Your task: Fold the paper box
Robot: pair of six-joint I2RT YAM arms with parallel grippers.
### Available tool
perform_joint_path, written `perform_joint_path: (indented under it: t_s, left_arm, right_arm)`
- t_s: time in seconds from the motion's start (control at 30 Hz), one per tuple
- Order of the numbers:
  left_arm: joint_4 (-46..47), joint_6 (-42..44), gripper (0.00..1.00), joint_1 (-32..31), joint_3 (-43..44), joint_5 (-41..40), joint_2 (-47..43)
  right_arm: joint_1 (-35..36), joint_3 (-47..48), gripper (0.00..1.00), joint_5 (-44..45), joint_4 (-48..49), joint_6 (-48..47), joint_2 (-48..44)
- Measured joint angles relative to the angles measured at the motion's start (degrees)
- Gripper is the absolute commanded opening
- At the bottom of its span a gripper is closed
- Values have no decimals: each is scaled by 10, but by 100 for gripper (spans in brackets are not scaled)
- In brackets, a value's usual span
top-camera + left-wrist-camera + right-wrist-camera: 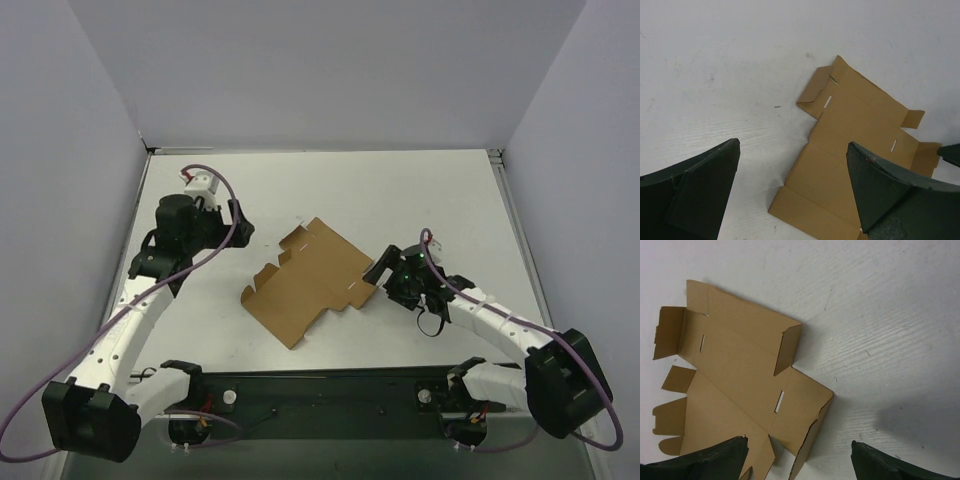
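**Paper box (310,282) lying flat between two spread claws; right claw (385,275) nearer.**
The sheet is found unfolded in the middle of the table (420,190), its long axis running from near-left to far-right. The right claw is held wide and empty just beside the sheet's right corner, with the sheet to its left. The left claw (238,228), likewise wide and empty, is set apart from the far-left edge. The first fold is judged to fall to the right arm.

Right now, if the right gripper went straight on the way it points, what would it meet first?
Probably the paper box: its raised near edge sits just ahead of the right gripper, between its open jaws. Depth is unclear, though.
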Motion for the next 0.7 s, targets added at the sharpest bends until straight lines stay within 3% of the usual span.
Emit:
perform_joint_path:
  t_s: [0.13, 0.27, 0.43, 0.6, 0.7]
  left_arm:
    - [-2, 25, 97, -80, 0, -21, 12]
    - [-3, 40, 97, -113, 0, -37, 22]
    - [-4, 49, 97, -119, 0, -47, 28]
    - [-4, 60, 97, -133, 0, -50, 34]
    - [-6, 69, 97, -146, 0, -51, 38]
  right_arm:
    - [10, -1, 84, -2, 31, 20, 54]
    - [27, -1, 78, 12, 32, 27, 80]
    - [37, -1, 59, 26, 39, 36, 89]
    - [37, -1, 47, 34, 60, 39, 113]
    - [37, -1, 26, 34, 66, 38, 122]
